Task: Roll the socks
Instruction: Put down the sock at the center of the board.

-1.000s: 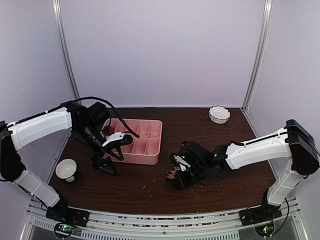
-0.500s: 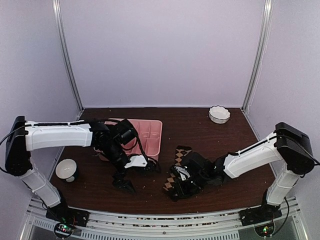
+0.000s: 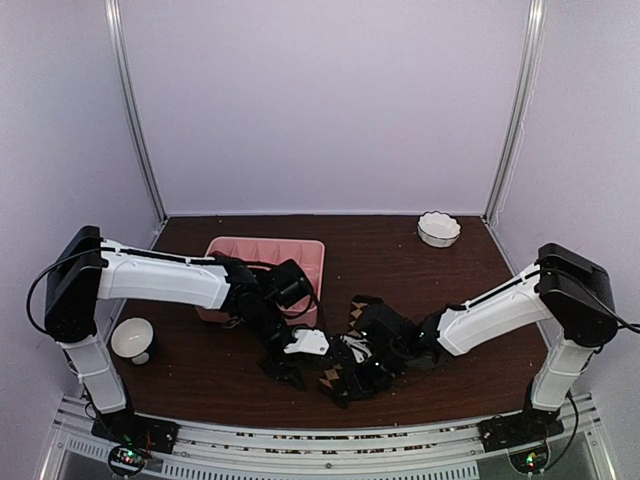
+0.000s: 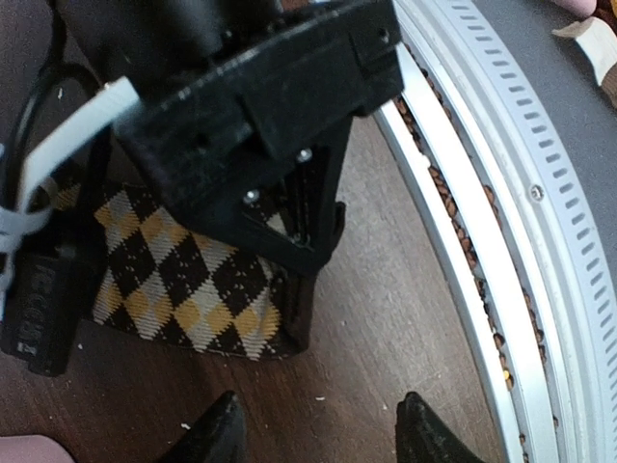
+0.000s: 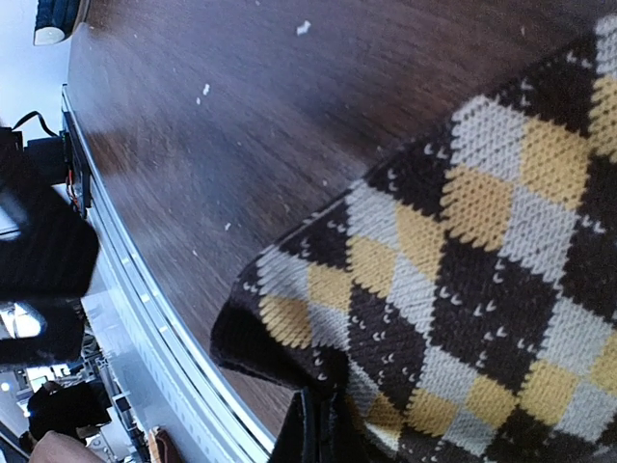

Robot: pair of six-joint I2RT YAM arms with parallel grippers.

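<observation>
Sock [image 4: 183, 280] lies near the table [image 3: 450, 300] front edge, one corner pinched in the tightly closed right gripper [image 5: 313, 429]. Left gripper [image 4: 318, 434] has swung over from the tray [image 3: 265, 243], jaws narrowed halfway, empty, just beside it.

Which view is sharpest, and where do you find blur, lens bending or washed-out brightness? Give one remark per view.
Top external: soft, even light, in focus throughout, the table very dark. Left wrist: the metal rail bows from lens distortion and glares pale. Right wrist: sharpest on the checkered sock, its knit crisp; dark shapes at the left edge are blurred.
</observation>
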